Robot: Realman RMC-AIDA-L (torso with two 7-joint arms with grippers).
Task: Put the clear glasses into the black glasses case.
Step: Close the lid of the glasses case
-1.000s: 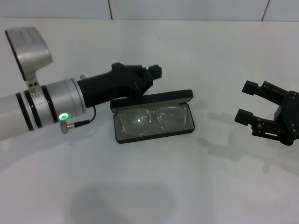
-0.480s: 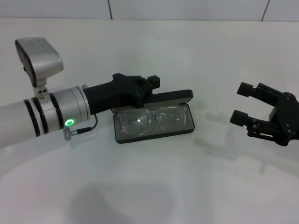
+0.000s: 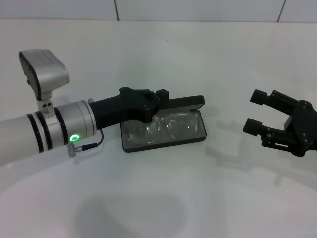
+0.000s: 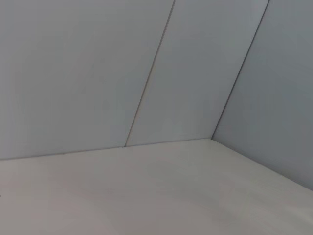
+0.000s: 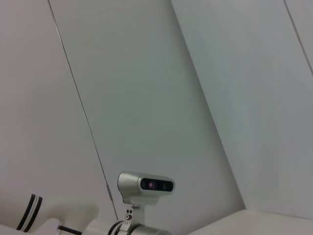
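Observation:
The black glasses case [image 3: 198, 138] lies open at the table's centre. Its lid [image 3: 185, 101] leans low over the back edge. The clear glasses [image 3: 171, 126] lie inside on the grey lining, lenses up. My left gripper [image 3: 159, 96] reaches in from the left and sits shut over the lid's left end, covering the case's back-left corner. My right gripper [image 3: 252, 111] hovers open to the right of the case, well apart from it, with nothing between its fingers. Neither wrist view shows the case or the glasses.
The white table [image 3: 163, 198] ends at a tiled wall [image 3: 198, 10] behind. The left arm's wrist camera [image 3: 44, 72] stands up at the left and also shows as the wrist camera [image 5: 145, 185] in the right wrist view. The left wrist view holds only wall [image 4: 98, 73] and table.
My left gripper has dropped lower and come forward onto the lid, which still leans over the case. The right gripper has drifted slightly left. The glasses stay in the case.

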